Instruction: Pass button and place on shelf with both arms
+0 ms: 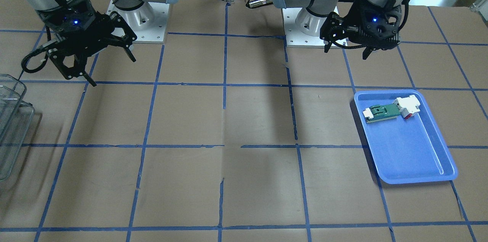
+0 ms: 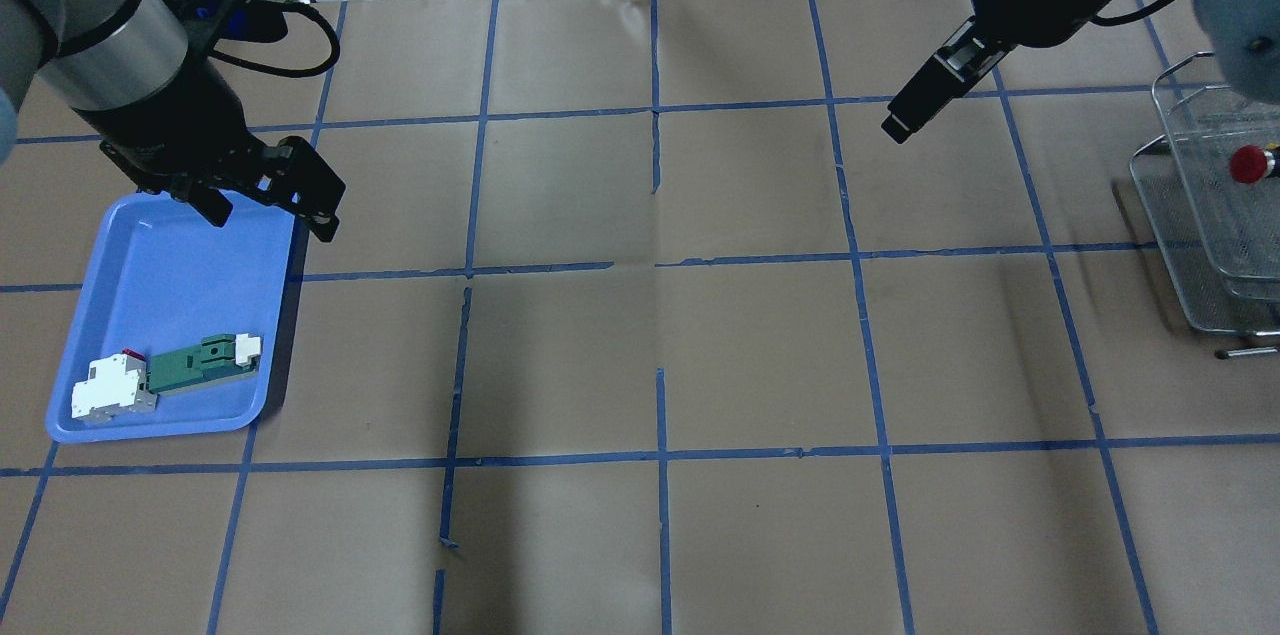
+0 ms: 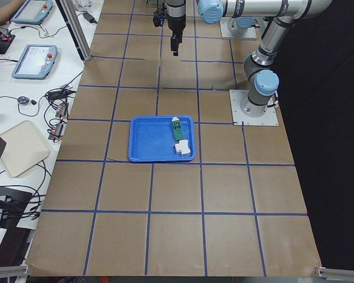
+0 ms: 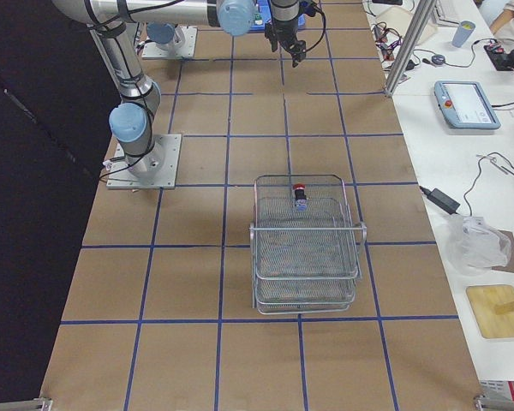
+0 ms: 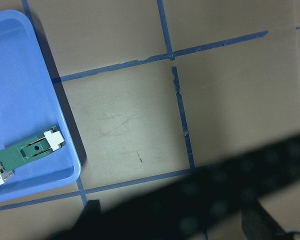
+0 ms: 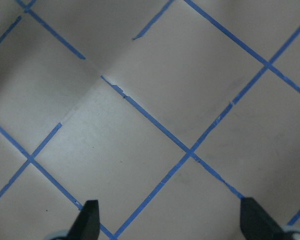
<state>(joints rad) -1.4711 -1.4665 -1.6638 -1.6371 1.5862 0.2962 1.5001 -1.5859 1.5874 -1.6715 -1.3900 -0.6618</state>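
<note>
The button (image 2: 1247, 163) with its red head lies on the top tier of the silver wire shelf (image 2: 1190, 205) at the table's right end; in the exterior right view the button (image 4: 298, 193) sits near the shelf's (image 4: 307, 257) far edge. My right gripper (image 2: 900, 123) is open and empty, hanging above the table to the left of the shelf; it shows open in the front view (image 1: 113, 71) and the right wrist view (image 6: 170, 225). My left gripper (image 2: 270, 213) is open and empty over the table to the right of the blue tray; it also shows in the front view (image 1: 346, 52).
A blue plastic tray (image 2: 150, 265) at the table's left end holds a green-and-white module (image 2: 200, 365) and a white block with a red part (image 2: 112, 387). The brown table has a blue tape grid. Cables and a pale tray lie beyond the far edge.
</note>
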